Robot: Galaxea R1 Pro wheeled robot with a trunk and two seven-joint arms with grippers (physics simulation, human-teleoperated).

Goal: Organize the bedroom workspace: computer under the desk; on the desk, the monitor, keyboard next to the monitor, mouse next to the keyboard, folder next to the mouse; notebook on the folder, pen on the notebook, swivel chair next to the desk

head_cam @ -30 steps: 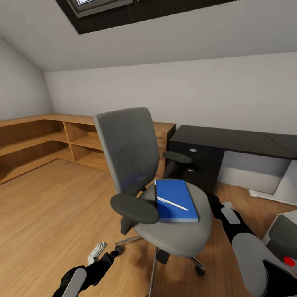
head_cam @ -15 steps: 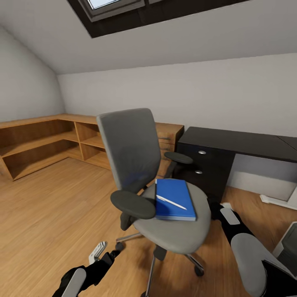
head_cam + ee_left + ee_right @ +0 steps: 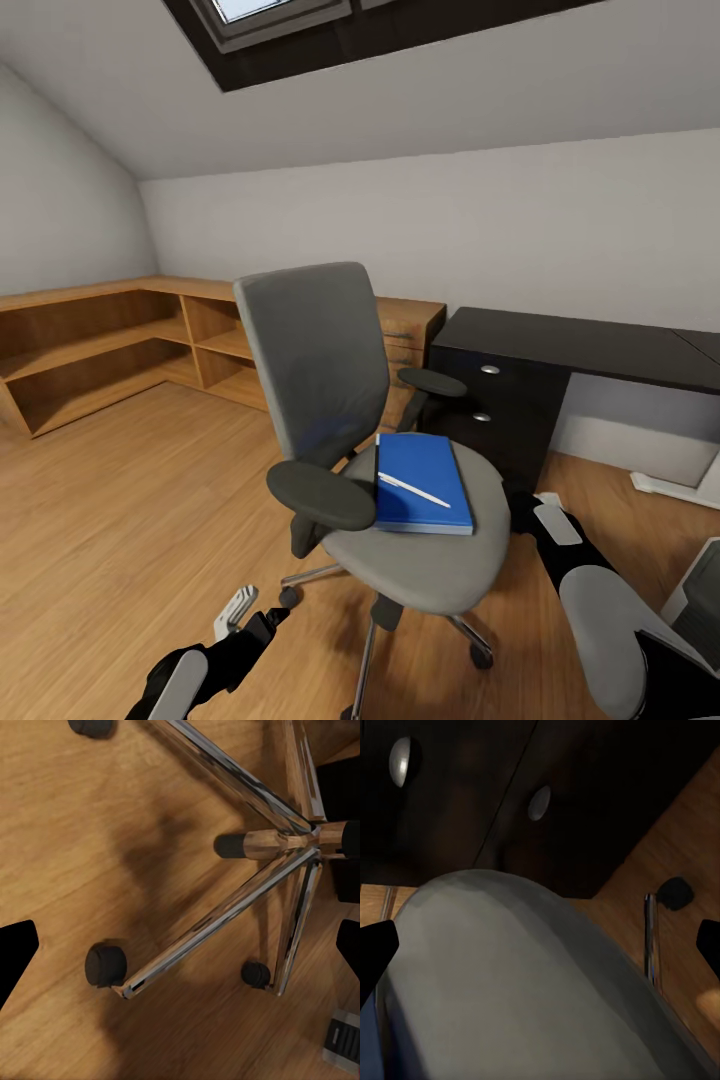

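Note:
The grey swivel chair (image 3: 320,370) stands mid-room on the wooden floor, just left of the black desk (image 3: 590,345). On its seat lies a flat blue folder or notebook (image 3: 420,478); I cannot tell which. A white pen (image 3: 413,490) rests across it. My left gripper (image 3: 248,618) hangs low by the chair's foot. In the left wrist view that left gripper (image 3: 180,952) is open above the chrome chair base (image 3: 225,919). My right gripper (image 3: 540,945) is open over the seat's edge (image 3: 510,975), near the desk drawers (image 3: 472,802). Its arm (image 3: 548,522) is at the seat's right side.
Low wooden shelves (image 3: 110,350) run along the left and back walls. A white flat thing (image 3: 668,487) lies on the floor beside the desk. A grey object (image 3: 702,590) sits at the right edge. Black casters (image 3: 105,964) ring the chair base. Open floor lies to the left.
The head camera tilted and turned between one second and half a second ago, shifting the whole picture. Since then nothing has visibly moved.

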